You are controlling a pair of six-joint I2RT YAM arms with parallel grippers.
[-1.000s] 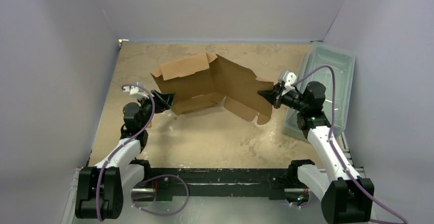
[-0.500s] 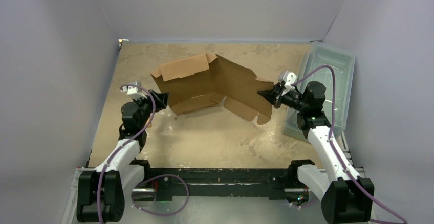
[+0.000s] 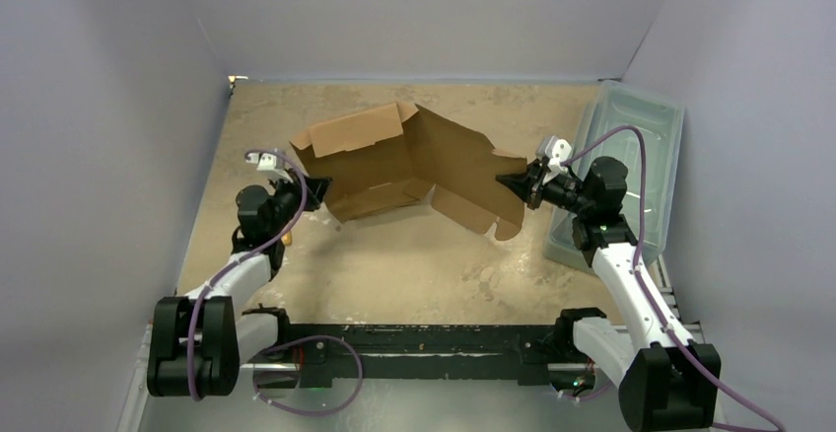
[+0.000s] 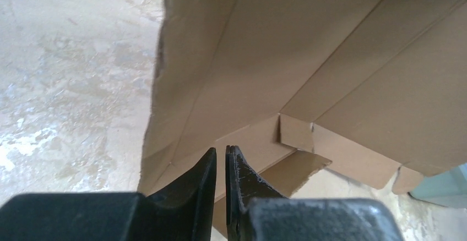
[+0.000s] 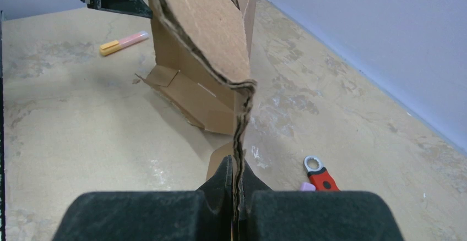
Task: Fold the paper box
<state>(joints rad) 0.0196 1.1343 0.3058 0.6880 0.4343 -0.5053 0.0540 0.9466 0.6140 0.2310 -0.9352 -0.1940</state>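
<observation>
left gripper closed to a slit beside paper box, hold unclear | right gripper pinches its edge

This looked like a robotics lab test cell. A left arm and a right arm stood bolted to a black rail at the near edge of a stained beige desk, and plain grey panels boxed the desk in on three sides.

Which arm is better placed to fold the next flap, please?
Probably the left: the left gripper sits seemingly free at one edge of the paper box, while the right gripper is clamped on the opposite edge.
</observation>
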